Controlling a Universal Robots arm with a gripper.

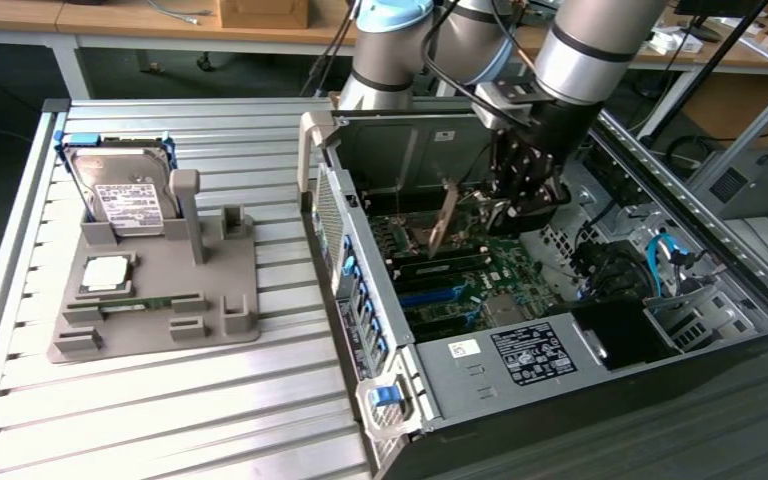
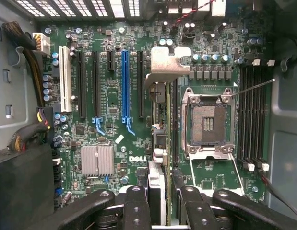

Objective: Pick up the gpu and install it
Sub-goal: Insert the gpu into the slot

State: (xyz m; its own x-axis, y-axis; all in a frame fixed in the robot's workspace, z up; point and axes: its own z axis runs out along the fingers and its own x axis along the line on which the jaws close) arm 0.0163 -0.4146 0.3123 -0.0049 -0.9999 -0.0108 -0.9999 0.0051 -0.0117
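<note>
When taken from the exterior view, shows a grey and pale-blue jointed robot arm [image 1: 584, 50] reaching down into a black and silver desktop computer case [image 1: 335, 220] lying open on its side. Ends in a black two-fingered gripper [image 1: 507, 208], low inside the case and above the green motherboard [image 1: 491, 290]. Holds the gpu [image 1: 448, 212], a thin dark expansion card with a silvery metal bracket, on edge and apparently clear of the board, bracket end toward the exterior view's left of the gripper. Takes in, well apart on the exterior view's left, a grey plastic fixture tray [image 1: 211, 290] holding an upright boxy silver hard drive [image 1: 124, 195] and a short green memory stick [image 1: 144, 301]. Turning to the wrist view, looks straight down past the gripper [image 2: 161, 199] onto the motherboard. Shows black fingers [image 2: 134, 206] clamped on either side of the gpu [image 2: 166, 64], seen edge-on and running lengthwise straight away from the gripper, silvery notched bracket tab at the far end, toward the vented rear wall [image 2: 90, 7] of the case. Lies parallel to the row of long expansion slots, among them a blue slot [image 2: 124, 86], yet appears beside rather than over them, between the nearest black slot [image 2: 141, 84] and the open square silver-framed processor socket [image 2: 206, 120]. Judged not yet seated.
</note>
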